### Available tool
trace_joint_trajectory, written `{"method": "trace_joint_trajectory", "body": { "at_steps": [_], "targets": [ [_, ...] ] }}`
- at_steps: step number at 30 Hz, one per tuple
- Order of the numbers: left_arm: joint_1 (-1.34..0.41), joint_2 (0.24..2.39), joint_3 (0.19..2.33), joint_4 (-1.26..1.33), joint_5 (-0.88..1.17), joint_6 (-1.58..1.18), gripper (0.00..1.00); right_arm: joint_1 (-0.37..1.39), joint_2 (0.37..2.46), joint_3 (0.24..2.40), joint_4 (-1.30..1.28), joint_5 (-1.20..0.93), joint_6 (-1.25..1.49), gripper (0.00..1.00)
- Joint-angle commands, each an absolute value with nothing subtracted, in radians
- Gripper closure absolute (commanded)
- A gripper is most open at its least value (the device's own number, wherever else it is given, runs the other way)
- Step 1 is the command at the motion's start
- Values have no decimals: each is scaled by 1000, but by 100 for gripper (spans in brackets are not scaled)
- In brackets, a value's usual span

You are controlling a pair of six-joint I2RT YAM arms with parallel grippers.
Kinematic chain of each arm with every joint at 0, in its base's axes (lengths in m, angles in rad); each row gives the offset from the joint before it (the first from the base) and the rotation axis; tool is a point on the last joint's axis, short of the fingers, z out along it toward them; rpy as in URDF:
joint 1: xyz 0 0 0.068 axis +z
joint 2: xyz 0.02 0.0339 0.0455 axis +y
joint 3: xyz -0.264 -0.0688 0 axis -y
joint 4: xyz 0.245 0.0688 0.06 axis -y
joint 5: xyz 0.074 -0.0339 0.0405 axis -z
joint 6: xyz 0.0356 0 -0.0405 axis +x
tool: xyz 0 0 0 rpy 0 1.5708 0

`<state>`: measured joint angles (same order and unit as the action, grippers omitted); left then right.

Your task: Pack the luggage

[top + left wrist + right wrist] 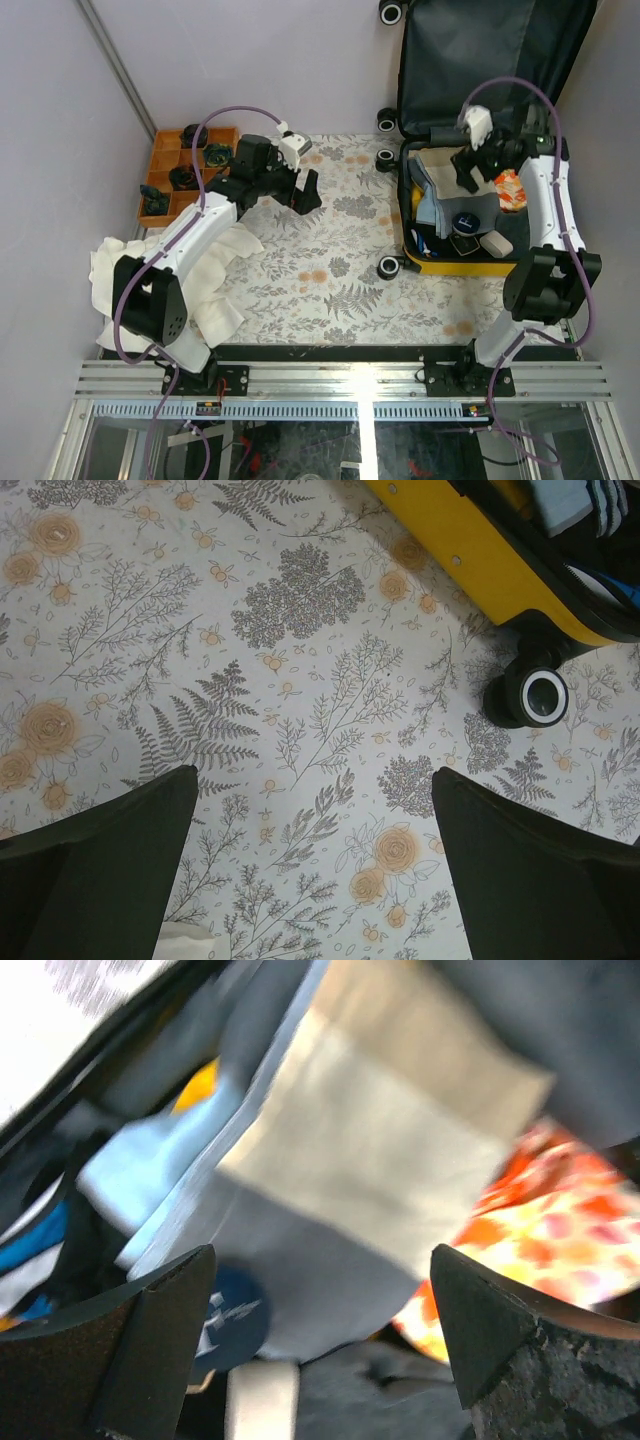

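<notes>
The yellow luggage (470,267) lies open at the right of the table, its dark-lined lid (490,60) standing up at the back. Inside lie folded grey and beige clothes (440,175), an orange patterned pouch (510,190), a dark blue round item (463,222) and a small grey case (496,243). My right gripper (470,172) is open and empty just above the clothes; its wrist view shows the beige cloth (380,1150) and the orange pouch (540,1230) close below. My left gripper (305,195) is open and empty above the floral cloth; the luggage's yellow edge (480,565) and a wheel (545,693) show in its view.
An orange compartment tray (168,178) with several dark small items stands at the back left. A crumpled white cloth (215,270) lies at the left under the left arm. A floral tablecloth (330,270) covers the table. Grey walls stand at the left and back.
</notes>
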<state>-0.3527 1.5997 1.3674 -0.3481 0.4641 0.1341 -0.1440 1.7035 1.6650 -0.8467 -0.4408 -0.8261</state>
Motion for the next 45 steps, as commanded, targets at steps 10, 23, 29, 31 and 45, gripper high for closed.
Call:
{"method": "trace_joint_trajectory", "body": {
  "at_steps": [10, 23, 29, 31, 45],
  "targets": [
    [-349, 1611, 1393, -310, 466, 128, 0, -217, 1926, 2158, -234, -458, -184, 1],
    [-334, 1634, 1404, -322, 464, 124, 0, -293, 2243, 2419, 83, -528, 147, 0],
    [-334, 1670, 1455, -327, 459, 118, 0, -294, 2297, 2434, 127, -576, 235, 0],
    [-330, 1685, 1474, -319, 457, 110, 0, -294, 2252, 2381, 132, -609, 210, 0],
    [-584, 1998, 1805, -87, 197, -85, 0, -391, 1823, 1878, -246, -569, -164, 2]
  ]
}}
